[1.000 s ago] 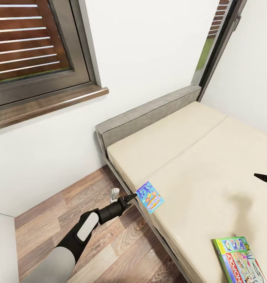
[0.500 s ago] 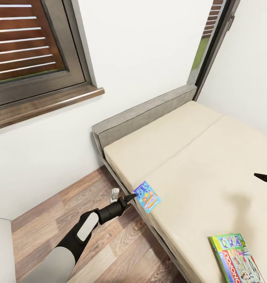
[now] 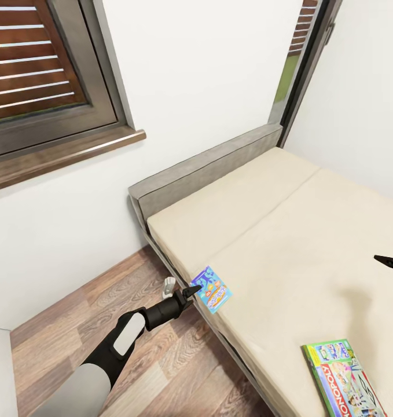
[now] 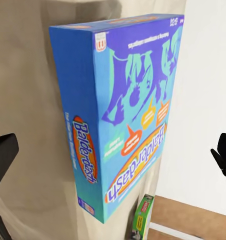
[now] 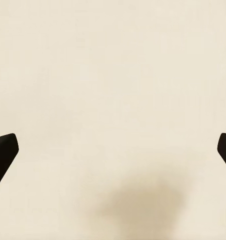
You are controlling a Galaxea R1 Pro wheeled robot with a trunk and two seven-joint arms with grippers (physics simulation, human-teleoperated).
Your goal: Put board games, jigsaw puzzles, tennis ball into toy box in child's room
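**Blue game box at the bed's edge, left gripper spread before it**

A blue board game (image 3: 211,289) is seen lying flat on the cream mattress (image 3: 289,243), right at the mattress edge nearest the wood-plank floor (image 3: 132,324). In the left wrist view the same box (image 4: 120,120) is shown close up, with a purple figure and orange speech bubbles printed on its lid and lettering along its side; it sits between the two dark fingertips (image 4: 3,155), which are held wide apart and are not touching it.

In the head view the left gripper (image 3: 191,289) is pointed at the box from the floor side, its tip just beside the box's near corner; whether contact is made there cannot be told. The left arm (image 3: 121,341) is stretched out over the floor.

A second board game, the green and white Monopoly box (image 3: 344,379), lies flat on the mattress near the lower right of the head view, well apart from the blue box. Its edge is also visible beyond the blue box in the left wrist view (image 4: 142,217).

The right gripper (image 3: 390,263) is seen at the right edge of the head view, above the mattress. In the right wrist view its fingertips (image 5: 3,155) are spread wide over bare cream fabric (image 5: 113,100), with a soft shadow below.

A grey headboard (image 3: 208,168) stands against the white wall (image 3: 190,75), beside a window with brown slats (image 3: 34,63).
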